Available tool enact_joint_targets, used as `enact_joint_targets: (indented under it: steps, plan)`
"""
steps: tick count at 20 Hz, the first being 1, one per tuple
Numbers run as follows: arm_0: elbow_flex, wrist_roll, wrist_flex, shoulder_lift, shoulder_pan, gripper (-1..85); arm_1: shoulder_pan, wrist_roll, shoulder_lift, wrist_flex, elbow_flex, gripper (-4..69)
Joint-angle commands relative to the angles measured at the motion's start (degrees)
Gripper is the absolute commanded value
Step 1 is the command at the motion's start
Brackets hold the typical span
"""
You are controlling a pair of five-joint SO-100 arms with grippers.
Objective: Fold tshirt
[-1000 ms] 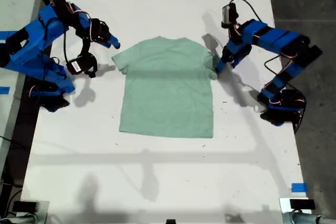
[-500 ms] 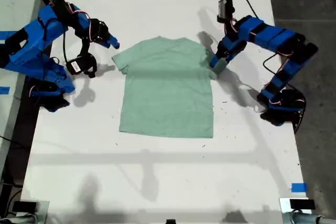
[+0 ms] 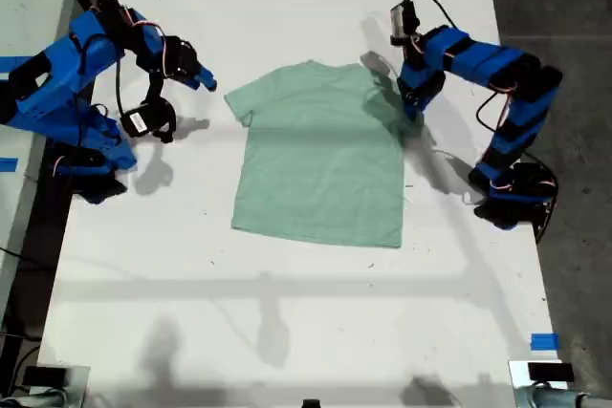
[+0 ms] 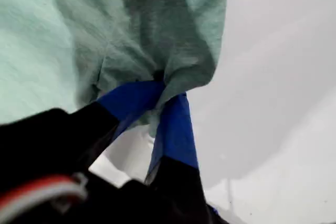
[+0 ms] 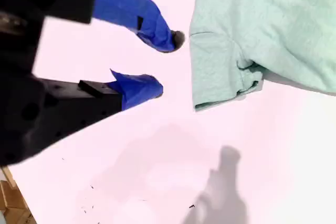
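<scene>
Presently, operator, you have these items to check, nearest first:

First gripper: my first gripper (image 4: 167,90) has its blue jaws pinched together on a bunched sleeve of the tshirt (image 4: 63,35); in the exterior view it (image 3: 413,114) sits at the shirt's edge on that view's right.

Second gripper: my second gripper (image 5: 157,64) has its jaws parted with nothing between them, just beside the other sleeve without touching it; in the exterior view it (image 3: 206,80) hangs at that view's left.

Tshirt: you will find the tshirt (image 3: 320,155) lying mostly flat on the white table (image 3: 287,322) between both arms, neck toward the far end, body slightly skewed.

Table: white surface, blue tape mark (image 3: 544,341) near the exterior view's lower right.
</scene>
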Motion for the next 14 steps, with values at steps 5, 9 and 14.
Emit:
enact_joint_targets:
  steps: [5, 9, 14]
  plan:
    - [0.00, 0.00, -1.41, 2.37, -0.35, 10.9, -5.80, 5.71, 15.21, 11.25, -12.13, -0.9]
    - [0.00, 0.00, -1.76, 2.37, -0.44, 11.0, -18.28, 14.59, 3.34, 13.54, -32.87, -0.9]
    - [0.00, 0.00, -2.20, 2.37, -0.09, 10.8, -29.27, 22.68, -16.17, 5.36, -50.98, -1.0]
